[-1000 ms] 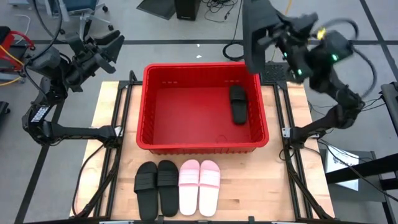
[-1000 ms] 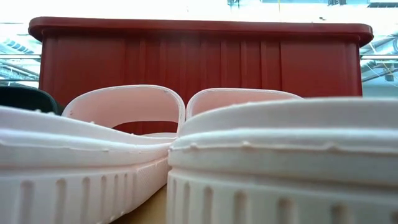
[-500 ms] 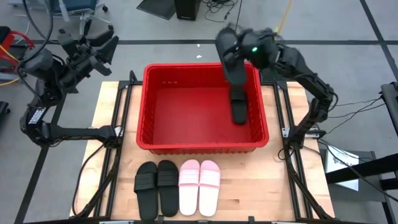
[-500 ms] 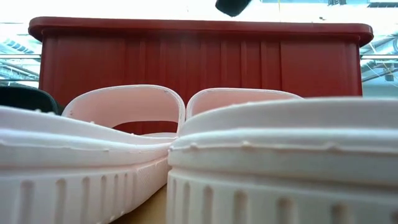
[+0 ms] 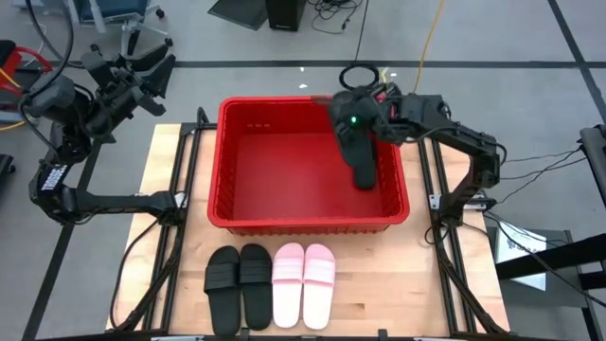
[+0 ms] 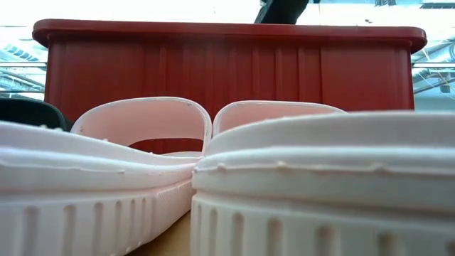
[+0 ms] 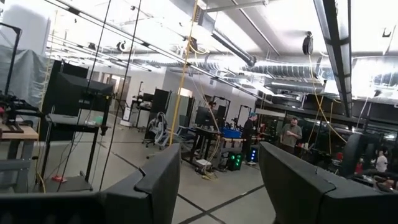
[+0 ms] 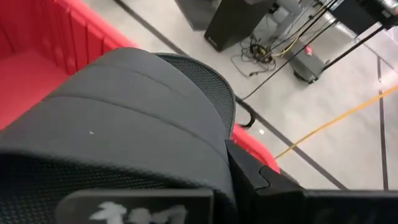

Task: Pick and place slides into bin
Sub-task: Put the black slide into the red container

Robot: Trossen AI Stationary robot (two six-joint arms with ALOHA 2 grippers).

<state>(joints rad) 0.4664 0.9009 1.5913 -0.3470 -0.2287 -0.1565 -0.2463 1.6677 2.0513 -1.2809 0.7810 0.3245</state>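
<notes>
Right gripper (image 5: 348,128) is over the far right part of the bin (image 5: 216,180), pinching a black slide (image 5: 347,133) and holding it above the bin floor. The left half of the right wrist view is mostly filled by that slide's strap (image 8: 124,124), with the red bin rim (image 8: 249,140) behind it and grey floor with cables beyond. The fingers themselves show along the bottom edge of that view, in front of the slide.

Second black slide (image 5: 363,169) already lies inside the bin, against the right wall, partly under the held one in the high view.

Four slides are on the counter (image 5: 407,284), in a row just in front of the bin's near wall: black pair (image 5: 238,286) on the left, pink pair (image 5: 304,284) on the right, each pair side by side and touching. Black and pink pairs sit just beside each other.

Low view: pink slides (image 6: 284,185) fill the foreground, the bin wall (image 6: 227,71) stands behind them, and a dark piece of the right arm or held slide (image 6: 281,11) pokes above the rim. Can't tell which it is.

Left gripper (image 5: 142,71) is parked off the counter's far left corner, raised, well apart from the bin. Left wrist view shows its fingers (image 7: 155,180) spread with nothing between them, pointed into the room. People stand far back by the workstations (image 7: 289,134).
</notes>
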